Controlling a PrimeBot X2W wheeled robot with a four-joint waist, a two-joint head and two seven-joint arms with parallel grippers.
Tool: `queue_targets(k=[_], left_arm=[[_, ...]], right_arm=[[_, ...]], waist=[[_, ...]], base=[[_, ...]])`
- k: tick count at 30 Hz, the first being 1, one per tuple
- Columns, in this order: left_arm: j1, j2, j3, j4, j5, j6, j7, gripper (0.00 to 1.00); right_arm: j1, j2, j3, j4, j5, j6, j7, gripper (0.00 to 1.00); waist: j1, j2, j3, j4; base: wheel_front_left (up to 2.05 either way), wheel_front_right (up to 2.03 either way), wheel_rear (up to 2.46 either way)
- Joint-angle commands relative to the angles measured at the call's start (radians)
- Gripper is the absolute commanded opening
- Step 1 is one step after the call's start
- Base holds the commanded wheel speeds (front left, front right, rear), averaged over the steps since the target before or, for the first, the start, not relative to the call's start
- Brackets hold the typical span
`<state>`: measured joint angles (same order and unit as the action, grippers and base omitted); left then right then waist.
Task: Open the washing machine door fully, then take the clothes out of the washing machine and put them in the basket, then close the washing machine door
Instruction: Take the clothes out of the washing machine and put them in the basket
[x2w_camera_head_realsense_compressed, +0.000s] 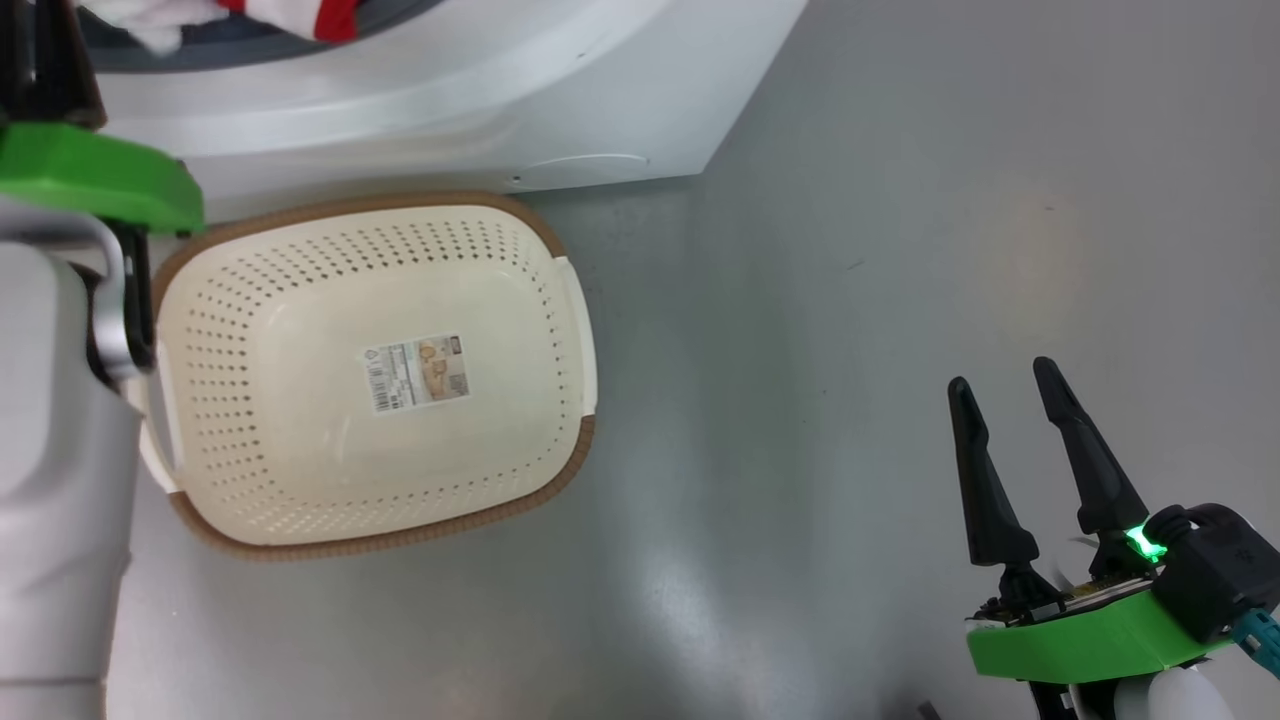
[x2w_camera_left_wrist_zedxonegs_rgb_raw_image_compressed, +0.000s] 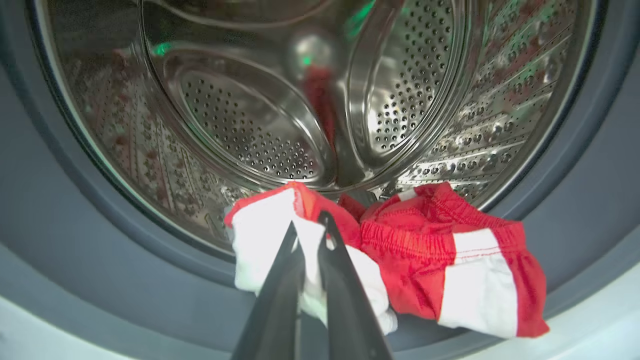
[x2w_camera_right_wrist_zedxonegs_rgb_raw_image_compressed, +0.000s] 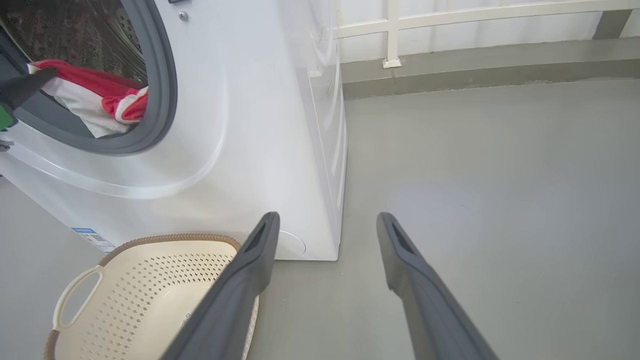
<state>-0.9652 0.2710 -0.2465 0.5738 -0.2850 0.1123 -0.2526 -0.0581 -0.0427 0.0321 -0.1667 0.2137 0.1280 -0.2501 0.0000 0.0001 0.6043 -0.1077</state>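
Washing machine (x2w_camera_right_wrist_zedxonegs_rgb_raw_image_compressed: 240, 125): plain glossy white casing, carrying one small blue-and-white sticker (x2w_camera_right_wrist_zedxonegs_rgb_raw_image_compressed: 92, 239). Rubber ring (x2w_camera_right_wrist_zedxonegs_rgb_raw_image_compressed: 167, 75): uniform mid-grey. Drum (x2w_camera_left_wrist_zedxonegs_rgb_raw_image_compressed: 240, 130): bright steel, patterned in patches with regular rows of small round holes. Clothes (x2w_camera_left_wrist_zedxonegs_rgb_raw_image_compressed: 410, 250): vivid red, with broad white panels and stripes. Basket (x2w_camera_head_realsense_compressed: 250, 380): cream-white, dotted with even rows of perforations, finished with a brown woven-look rim. Its paper label (x2w_camera_head_realsense_compressed: 417, 372) is pale with dark print. Floor (x2w_camera_head_realsense_compressed: 850, 300): flat grey. Right gripper (x2w_camera_head_realsense_compressed: 1002, 375): black fingers on a bright green mount.
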Motion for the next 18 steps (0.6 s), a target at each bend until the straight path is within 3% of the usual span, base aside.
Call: queue_targets(k=[1,18], left_arm=[[0.032,0.051,0.031,-0.070,0.020,0.014,-0.009,0.00],[0.322,0.088,0.069,-0.681,0.114,0.089,-0.003,0.00]], right_arm=[[0.020,-0.008,0.021,-0.025,-0.005,0.003,-0.012,1.00],[0.034,-0.008,0.013,-0.030,-0.016,0.003,-0.012,1.00]], waist=[[0.0000,-0.0001,-0.004,0.012],[0.0000,-0.0001,-0.016,0.059]], base=[[0.00,0.00,0.00],[0.00,0.00,0.00]])
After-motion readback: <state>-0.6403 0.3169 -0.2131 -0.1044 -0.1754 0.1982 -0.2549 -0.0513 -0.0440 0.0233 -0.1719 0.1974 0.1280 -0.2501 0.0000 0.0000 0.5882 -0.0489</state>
